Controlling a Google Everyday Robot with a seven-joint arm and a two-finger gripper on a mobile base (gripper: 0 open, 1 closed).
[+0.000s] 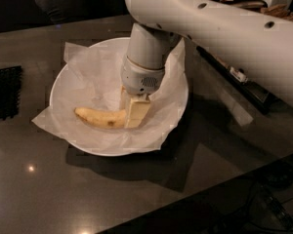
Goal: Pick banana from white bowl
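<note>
- Banana [100, 118]: it lies in the white bowl [57, 84], on the crinkled paper [95, 74] lining it, low in the near half.
- My hand [136, 112] points straight down into the bowl and sits at the banana's right end, hiding that end.
- I judge the approach from above suits the bowl: its raised rim would block a reach from the side.
- My hand is already clamped on the banana.
- The banana's long axis runs left to right across the bowl, gently curved; its free tip points toward the left rim.
- The bowl rests on the dark tabletop [49, 189], which keeps it steady under my hand.
</note>
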